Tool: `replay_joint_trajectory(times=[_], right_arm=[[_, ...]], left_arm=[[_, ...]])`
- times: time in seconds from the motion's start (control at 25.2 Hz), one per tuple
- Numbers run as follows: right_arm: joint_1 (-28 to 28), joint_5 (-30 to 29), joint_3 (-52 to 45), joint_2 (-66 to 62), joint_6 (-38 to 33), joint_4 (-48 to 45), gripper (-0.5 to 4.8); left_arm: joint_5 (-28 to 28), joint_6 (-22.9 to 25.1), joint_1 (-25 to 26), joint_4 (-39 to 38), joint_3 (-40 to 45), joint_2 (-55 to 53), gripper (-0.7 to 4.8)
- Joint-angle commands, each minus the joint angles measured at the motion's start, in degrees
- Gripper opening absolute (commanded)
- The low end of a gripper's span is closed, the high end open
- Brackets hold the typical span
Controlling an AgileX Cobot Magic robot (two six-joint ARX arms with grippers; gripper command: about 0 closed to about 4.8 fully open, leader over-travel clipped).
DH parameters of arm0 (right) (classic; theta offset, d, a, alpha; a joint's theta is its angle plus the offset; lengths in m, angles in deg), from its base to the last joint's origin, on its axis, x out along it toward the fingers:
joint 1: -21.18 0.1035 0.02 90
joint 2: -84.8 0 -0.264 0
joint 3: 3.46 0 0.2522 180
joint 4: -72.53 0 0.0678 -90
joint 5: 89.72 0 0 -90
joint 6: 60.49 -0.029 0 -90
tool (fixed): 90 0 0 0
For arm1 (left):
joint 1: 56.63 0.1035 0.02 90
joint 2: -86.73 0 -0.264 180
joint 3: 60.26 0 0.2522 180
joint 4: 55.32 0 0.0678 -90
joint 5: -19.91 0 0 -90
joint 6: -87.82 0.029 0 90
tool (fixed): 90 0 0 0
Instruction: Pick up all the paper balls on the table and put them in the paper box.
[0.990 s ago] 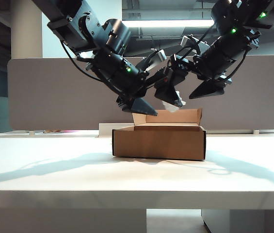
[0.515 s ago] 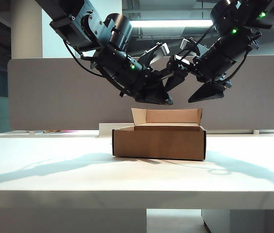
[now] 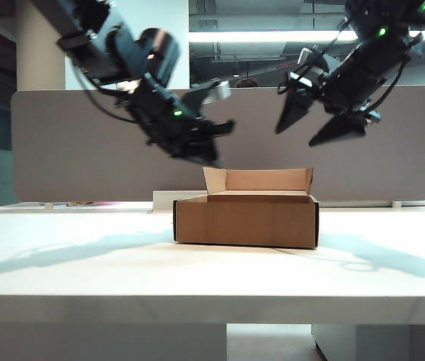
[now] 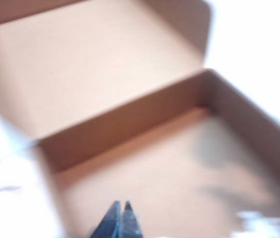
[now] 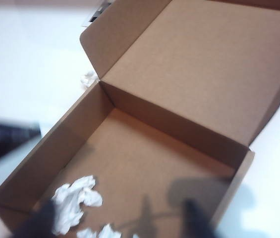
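Note:
The paper box (image 3: 246, 219) stands open on the table (image 3: 84, 263), its lid flap (image 3: 259, 179) upright at the back. My left gripper (image 3: 210, 149) hangs above the box's left rim, blurred; in the left wrist view it (image 4: 120, 207) is shut and empty over the box floor (image 4: 144, 168). My right gripper (image 3: 296, 135) is high over the box's right side, open. In the right wrist view its dark fingers (image 5: 196, 220) straddle the box interior, where paper balls (image 5: 76, 199) lie. One more paper ball (image 5: 87, 78) rests on the table beside the box.
A grey divider panel (image 3: 69, 150) runs behind the table. A low white block (image 3: 168, 200) sits behind the box. A blurred white patch (image 4: 6, 183) fills one side of the left wrist view.
The white paper ball that hung over the box is gone from the exterior view. My left gripper has shut and swung left. The right gripper has lifted up and to the right.

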Motion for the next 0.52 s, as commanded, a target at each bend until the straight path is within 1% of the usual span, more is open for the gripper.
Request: replay_joint_trajectory(times=[0.04, 0.08, 0.12, 0.16, 0.2, 0.24, 0.4, 0.44, 0.52], right_arm=[[0.17, -0.2, 0.28, 1.62, 0.04, 4.35, 0.62], [0.2, -0.22, 0.28, 1.88, 0.07, 5.14, 0.03], [0.2, -0.81, 0.28, 2.1, 0.24, 5.81, -0.04], [0.2, -1.66, 0.28, 2.1, 0.5, 5.99, -0.06], [0.2, -4.28, 0.26, 2.1, 0.48, 6.64, -0.06], [0.2, -4.94, 0.26, 2.1, 0.48, 7.08, -0.06], [0.31, -5.11, 0.26, 2.08, 0.48, 9.09, -0.06], [0.31, -5.09, 0.26, 2.08, 0.5, 10.03, -0.06], [0.31, -5.09, 0.26, 2.08, 0.5, 10.95, -0.06]], left_arm=[[1.09, 0.33, 3.28, 1.95, -0.39, 0.24, 0.49], [1.25, 0.33, 4.55, 2.8, -0.39, 0.24, 0.85], [1.25, 0.33, 5.64, 3.67, -0.39, 0.24, 1.03], [1.25, 0.33, 6.4, 4.55, -0.39, 0.24, 1.05], [1.22, 0.33, 7.93, 6.47, -0.39, 0.17, 1.25], [1.2, 0.33, 8.39, 7.52, -0.39, 0.11, 1.32], [1.01, 0.37, 8.98, 10.62, -0.39, -0.96, 1.36], [1.01, 0.37, 8.98, 11.32, -0.42, -1.92, 1.55], [1.03, 0.48, 8.98, 11.85, -0.42, -3.06, 1.58]])
